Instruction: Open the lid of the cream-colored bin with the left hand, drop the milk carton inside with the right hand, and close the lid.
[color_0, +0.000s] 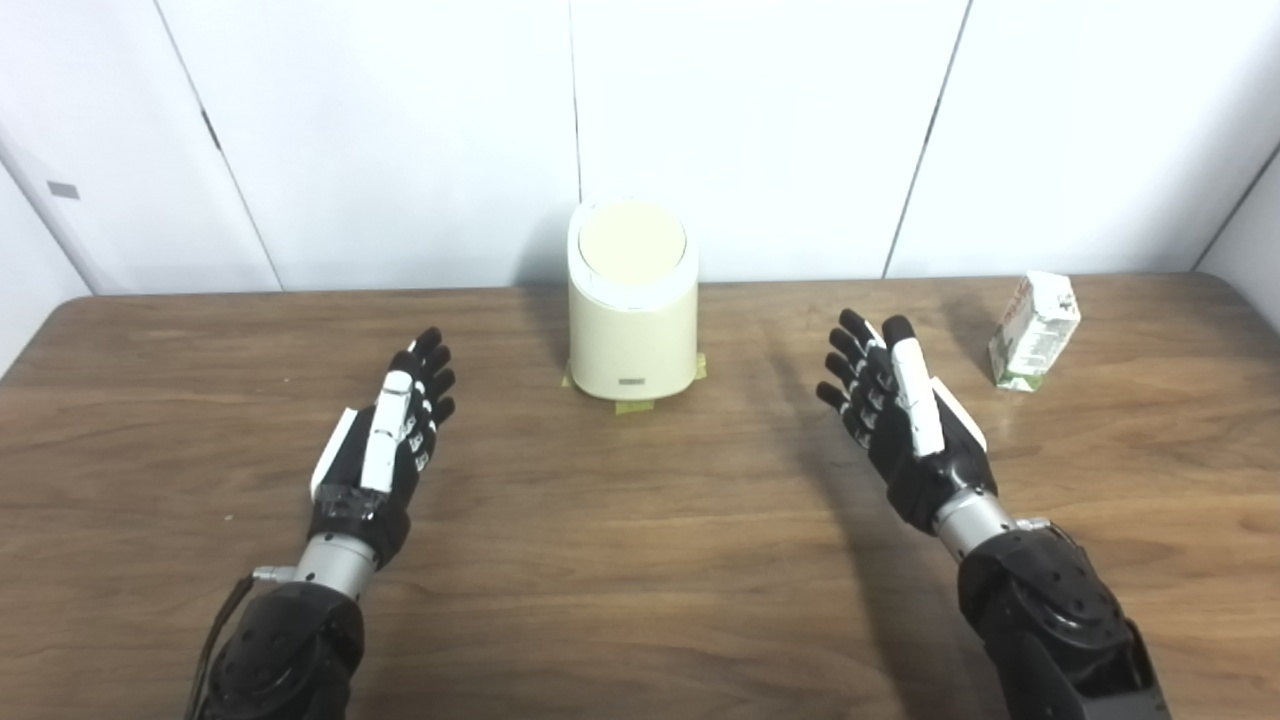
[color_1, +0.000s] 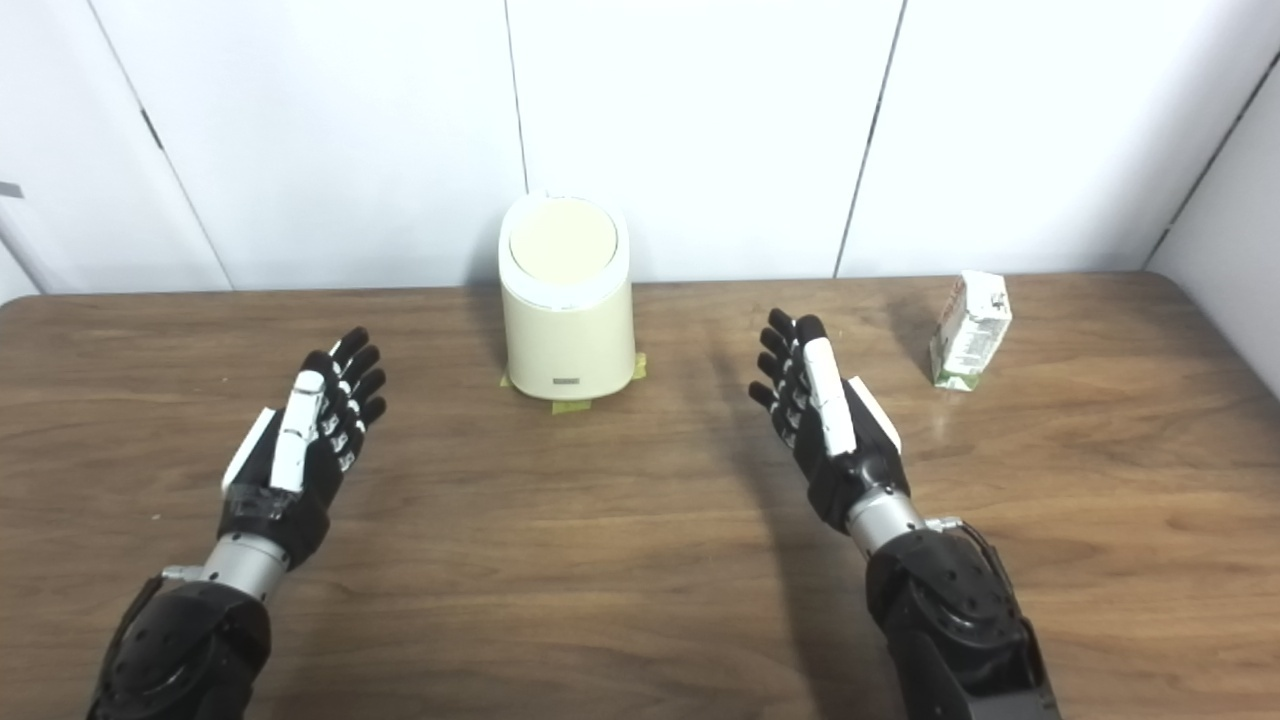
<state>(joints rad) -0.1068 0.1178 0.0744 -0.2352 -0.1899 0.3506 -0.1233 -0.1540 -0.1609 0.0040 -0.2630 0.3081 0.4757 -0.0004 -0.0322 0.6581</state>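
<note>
Progress: nil, judged from the layout. Cream-colored bin (color_0: 632, 310) upright at table (color_0: 640, 560) far centre, on tape marks, lid (color_0: 632, 240) closed. Milk carton (color_0: 1034, 331) upright near far right edge, well apart from bin, untouched. Left hand (color_0: 385, 440) over table left of bin, fingers extended and apart, empty. Right hand (color_0: 900, 420) between bin and carton, fingers likewise spread, empty, touching neither. Remaining: all steps. Lid to open with left hand; carton to grasp, carry and drop with right; lid to close.
</note>
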